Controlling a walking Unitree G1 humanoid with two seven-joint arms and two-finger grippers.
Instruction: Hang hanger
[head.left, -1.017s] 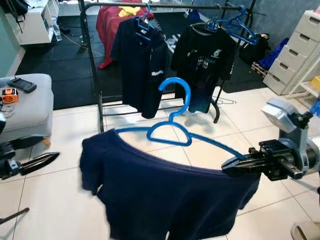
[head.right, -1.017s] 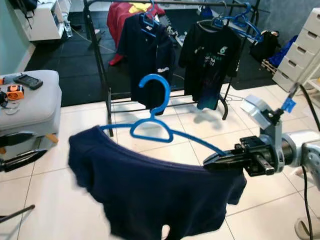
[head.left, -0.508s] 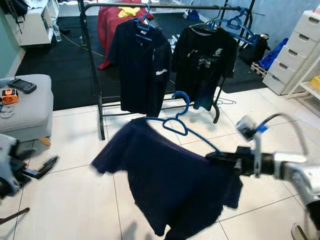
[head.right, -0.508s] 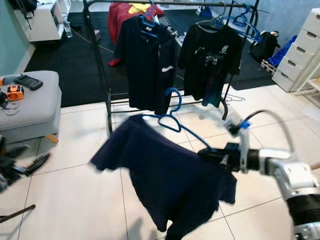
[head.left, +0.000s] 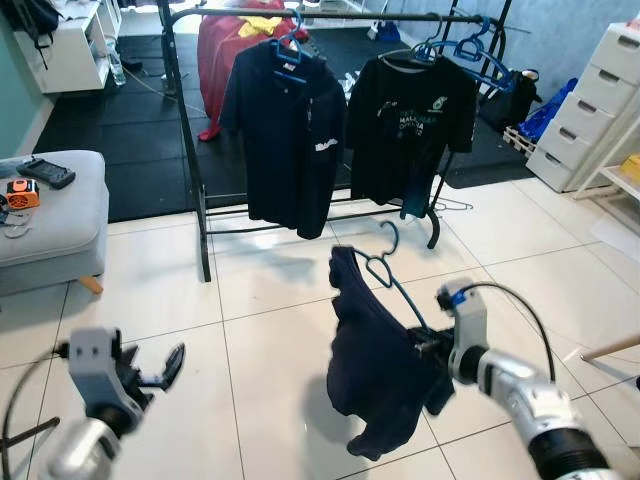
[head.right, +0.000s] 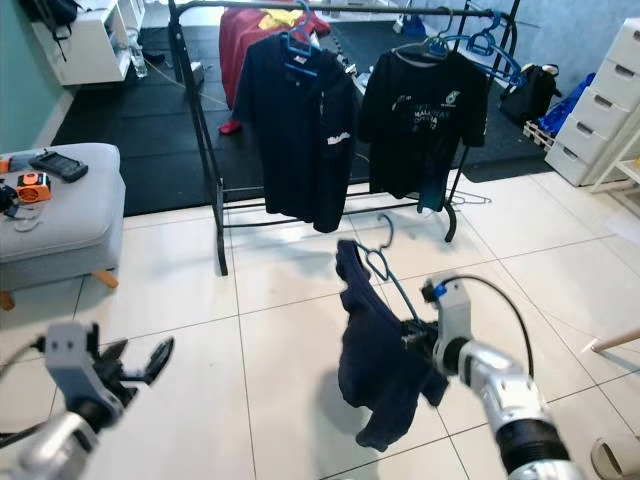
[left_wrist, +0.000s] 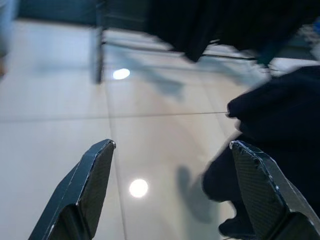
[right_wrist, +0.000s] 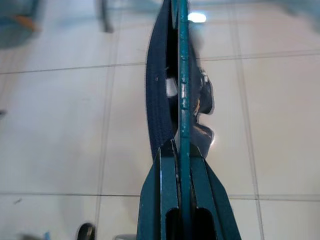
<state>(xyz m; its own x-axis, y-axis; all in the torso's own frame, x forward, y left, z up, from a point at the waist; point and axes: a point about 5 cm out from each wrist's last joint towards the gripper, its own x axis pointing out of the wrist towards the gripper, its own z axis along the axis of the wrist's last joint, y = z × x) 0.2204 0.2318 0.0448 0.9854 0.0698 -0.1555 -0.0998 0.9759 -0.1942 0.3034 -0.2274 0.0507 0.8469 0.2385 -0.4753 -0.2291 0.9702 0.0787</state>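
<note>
Between the right gripper's (right_wrist: 180, 150) pressed-together fingers sits the end of the blue hanger (head.left: 385, 268), pinched, w/ a navy shirt (head.left: 378, 365) draped below it. Ahead of the gripper, well apart, stands the clothes rack (head.left: 190, 150) w/ hung shirts. Left gripper (left_wrist: 172, 155): fingers spread, holding nothing, low over the tile floor (head.left: 270, 340).

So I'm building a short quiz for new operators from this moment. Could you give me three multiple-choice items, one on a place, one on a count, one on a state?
1. Where is the blue hanger with the navy shirt?
A. on the rail
B. held above the floor tiles, short of the rack
C. on the grey ottoman

2. How many shirts hang on the rail facing the robot?
A. two
B. four
C. none

3. How is the left gripper?
A. shut on the shirt
B. shut on nothing
C. open

Answers:
1 B, the right gripper clamps the hanger's arm in mid-air.
2 A, one navy, one black.
3 C, its fingers stand wide apart over bare tiles.
</note>
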